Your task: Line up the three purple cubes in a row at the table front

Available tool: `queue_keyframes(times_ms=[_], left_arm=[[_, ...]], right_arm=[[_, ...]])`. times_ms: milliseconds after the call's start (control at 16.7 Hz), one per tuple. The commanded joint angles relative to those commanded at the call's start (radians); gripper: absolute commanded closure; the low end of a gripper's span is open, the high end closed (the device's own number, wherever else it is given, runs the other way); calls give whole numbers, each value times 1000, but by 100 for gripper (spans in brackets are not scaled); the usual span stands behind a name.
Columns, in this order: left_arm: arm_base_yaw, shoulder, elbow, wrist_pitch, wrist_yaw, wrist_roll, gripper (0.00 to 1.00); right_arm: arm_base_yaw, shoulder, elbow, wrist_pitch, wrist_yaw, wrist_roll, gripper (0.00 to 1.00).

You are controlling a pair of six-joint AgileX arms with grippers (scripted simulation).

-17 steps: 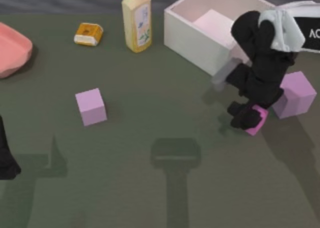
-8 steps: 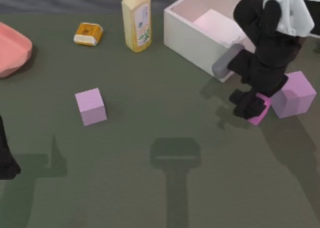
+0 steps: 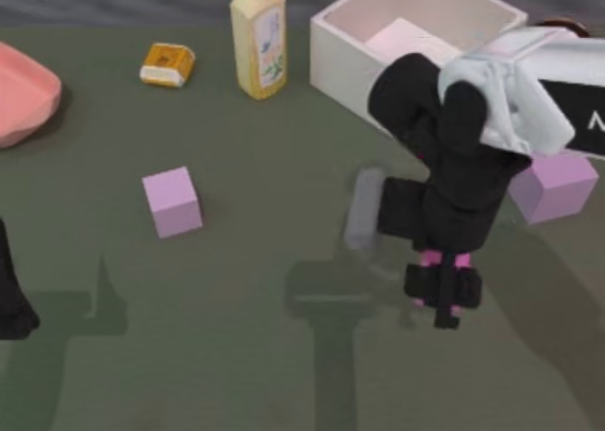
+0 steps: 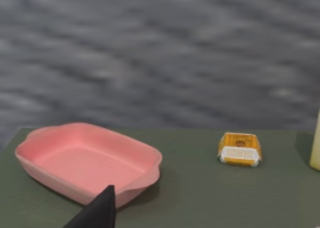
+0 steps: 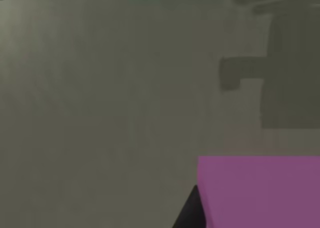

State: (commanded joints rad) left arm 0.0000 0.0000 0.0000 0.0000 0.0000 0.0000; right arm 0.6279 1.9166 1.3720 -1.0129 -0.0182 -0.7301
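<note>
My right gripper (image 3: 444,294) hangs over the table (image 3: 236,355) right of centre, shut on the small magenta cube (image 3: 431,258). Only slivers of that cube show between the black fingers in the top view. In the right wrist view the small magenta cube (image 5: 260,190) fills the lower corner beside one dark fingertip (image 5: 192,213). The large pale lilac cube (image 3: 560,187) rests at the right, partly behind the arm. Left of centre sits the medium lilac cube (image 3: 172,201). My left gripper (image 3: 14,313) is parked at the left edge, open, one fingertip (image 4: 102,210) showing.
A big white open box (image 3: 350,48) stands at the back right, with a yellow bottle (image 3: 258,39) beside it. Further left lie a small orange packet (image 3: 167,64) and a pink dish (image 3: 24,91). Arm shadows fall across the table's front.
My right gripper has carried the small magenta cube away from the large lilac cube, toward the front and slightly left. The left arm and the other two cubes have not moved.
</note>
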Motion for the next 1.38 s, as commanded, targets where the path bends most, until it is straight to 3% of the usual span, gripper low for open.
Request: queue_keyframes(times_ms=[240,600,1020,1320,1380], left_arm=[[0,0,0,0,0,0,0],[0,0,0,0,0,0,0],[0,0,0,0,0,0,0],[0,0,0,0,0,0,0],[0,0,0,0,0,0,0]], right_arm=[[106,-91,-102,14,-3,-96,100],[101,-83,-112,29,-3,-91,100],[108,10,-248,262,-3,-93,100],[109,19,-261,283,-2,-94,100],[109,19,-261,283,-2,-94,92]])
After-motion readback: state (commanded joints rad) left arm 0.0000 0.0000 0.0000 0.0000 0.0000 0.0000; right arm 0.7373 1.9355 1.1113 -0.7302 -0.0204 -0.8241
